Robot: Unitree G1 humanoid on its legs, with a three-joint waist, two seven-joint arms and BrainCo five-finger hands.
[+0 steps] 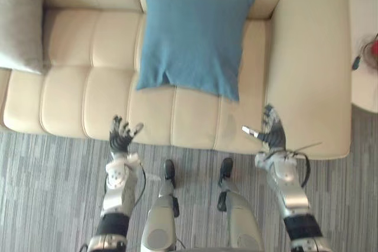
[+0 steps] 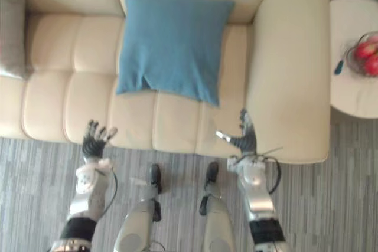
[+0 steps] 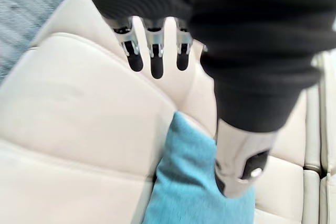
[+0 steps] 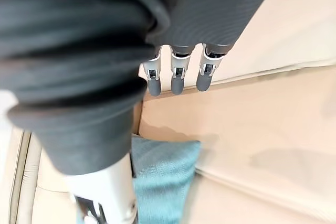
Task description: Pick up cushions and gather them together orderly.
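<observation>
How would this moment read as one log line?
left hand: open | right hand: open | blue cushion: on sofa, untouched | grey cushion: sofa's left end

Plain teal-blue cushion with a fine-lined weave; pale grey cushion, plain; sofa, cream throughout, its seat and back divided into stitched rectangular panels; floor, grey, patterned in narrow streaks of lighter and darker grey; round surface, white, carrying red fruit; fingers of the left hand and right hand, silver with dark tips, the wrist covers black and ribbed.
</observation>
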